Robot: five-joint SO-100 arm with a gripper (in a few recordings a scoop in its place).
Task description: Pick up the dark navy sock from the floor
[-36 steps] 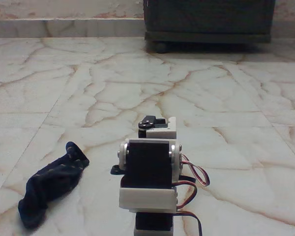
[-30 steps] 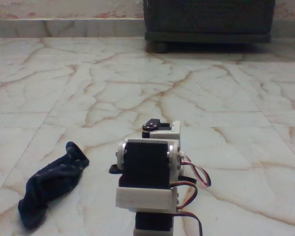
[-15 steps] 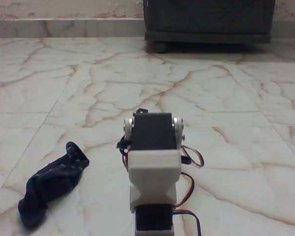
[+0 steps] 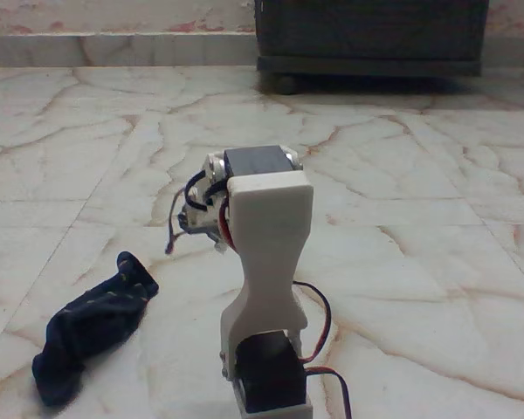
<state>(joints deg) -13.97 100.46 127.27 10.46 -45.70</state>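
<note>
The dark navy sock (image 4: 92,327) lies crumpled on the floor (image 4: 402,175) at the lower left of the fixed view. It runs diagonally, with one end toward the bottom-left corner and the other end pointing up and to the right. Faint lighter flecks show on its fabric. It rests flat on the tile and nothing touches it.

The arm (image 4: 266,288) stands at the bottom centre of the view, seen from behind. Its white link rises upright from a black servo block at the base to a second servo block at the top. Red and black cables loop out to the right of the base and around the upper joint.

The tool (image 4: 192,229) sits behind and to the left of the upper joint, largely hidden by the link and the cabling. Its opening cannot be told from this view, and nothing is seen held in it. It hangs above the floor, up and to the right of the sock and clear of it.

A dark cabinet (image 4: 371,39) stands against the wall at the top right, well apart from the arm and the sock.
</note>
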